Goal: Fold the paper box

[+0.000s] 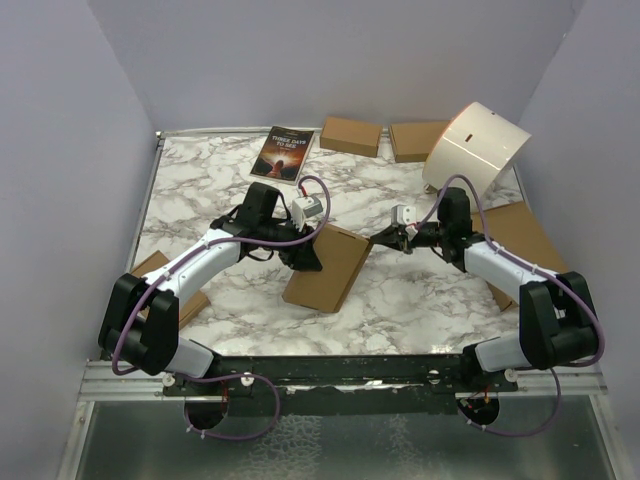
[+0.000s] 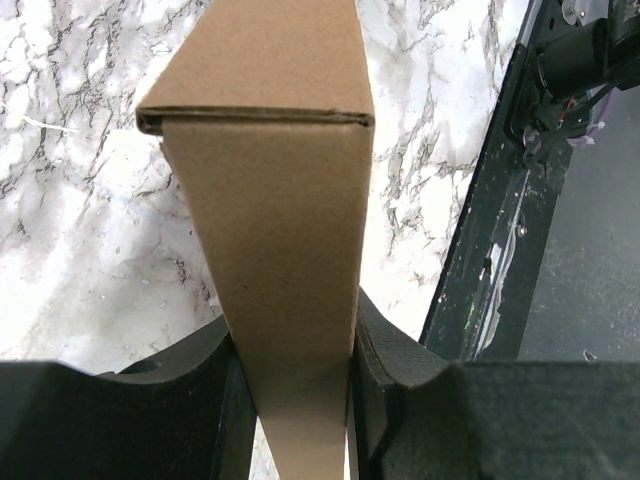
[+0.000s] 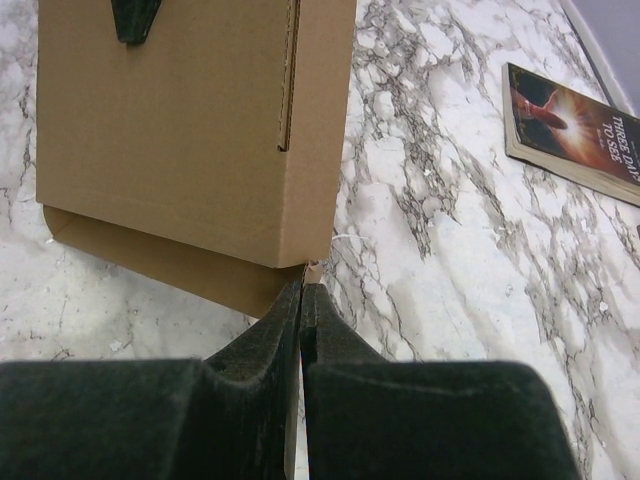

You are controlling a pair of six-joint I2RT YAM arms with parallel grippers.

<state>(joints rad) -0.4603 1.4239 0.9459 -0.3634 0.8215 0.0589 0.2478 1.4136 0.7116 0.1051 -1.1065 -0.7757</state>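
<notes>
The paper box (image 1: 325,268) is a brown cardboard mailer, folded shut, held tilted above the middle of the marble table. My left gripper (image 1: 305,255) is shut on its left side; in the left wrist view the box's narrow side (image 2: 270,200) runs up from between the black pads (image 2: 395,360). My right gripper (image 1: 385,238) is at the box's right corner. In the right wrist view its jaws (image 3: 302,288) are pressed together on a thin flap edge that sticks out under the box (image 3: 180,130).
A book (image 1: 284,153) (image 3: 580,125) lies at the back. Two small brown boxes (image 1: 351,136) (image 1: 415,140) sit to the right of it, next to a white curved holder (image 1: 478,148). A flat brown box (image 1: 520,235) lies under the right arm, another brown box (image 1: 195,300) under the left.
</notes>
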